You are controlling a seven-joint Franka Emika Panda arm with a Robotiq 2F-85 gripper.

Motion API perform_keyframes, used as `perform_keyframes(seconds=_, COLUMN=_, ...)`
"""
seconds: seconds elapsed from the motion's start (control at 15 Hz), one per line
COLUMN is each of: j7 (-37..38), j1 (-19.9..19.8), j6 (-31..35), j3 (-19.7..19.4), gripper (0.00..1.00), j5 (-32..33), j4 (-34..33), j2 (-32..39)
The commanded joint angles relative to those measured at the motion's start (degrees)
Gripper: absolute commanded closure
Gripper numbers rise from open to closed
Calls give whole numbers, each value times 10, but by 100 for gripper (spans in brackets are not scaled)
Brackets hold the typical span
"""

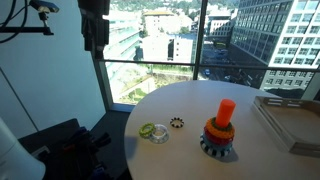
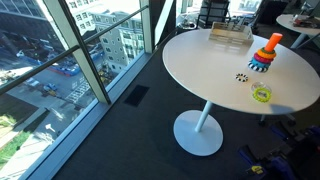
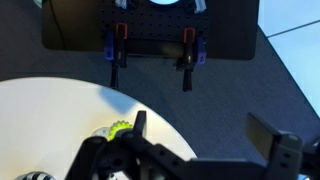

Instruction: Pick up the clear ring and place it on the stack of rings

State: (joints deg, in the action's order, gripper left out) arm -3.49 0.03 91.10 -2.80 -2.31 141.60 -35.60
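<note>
Two rings sit close, so my wide-open, empty pincer could grab the yellow-green plastic ring beside the flat clear plastic ring.

Bright daylight floods through the windows; frames slightly soft.

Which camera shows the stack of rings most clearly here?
An exterior view shows the stack of rings best: it is near, with the orange-red peg, the rings around it and the black-and-white toothed base all distinct. In an exterior view from farther off the stack is small and distant. The wrist view shows only part of its base.
</note>
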Motion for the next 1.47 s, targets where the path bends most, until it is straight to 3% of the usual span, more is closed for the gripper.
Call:
perform_keyframes(seconds=0.0, j7=20, j1=-5, j6=28, j3=13, gripper=0, j5=1, j4=-20, j2=22)
perform_keyframes(seconds=0.8, j7=54, j1=-37, j6=152, j3=6, gripper=0, j5=33, j4=-80, j2=149)
perform_keyframes(seconds=1.4, j7=76, j1=-78, j6=266, j3=-26, gripper=0, j5=47, j4=-53, j2=210)
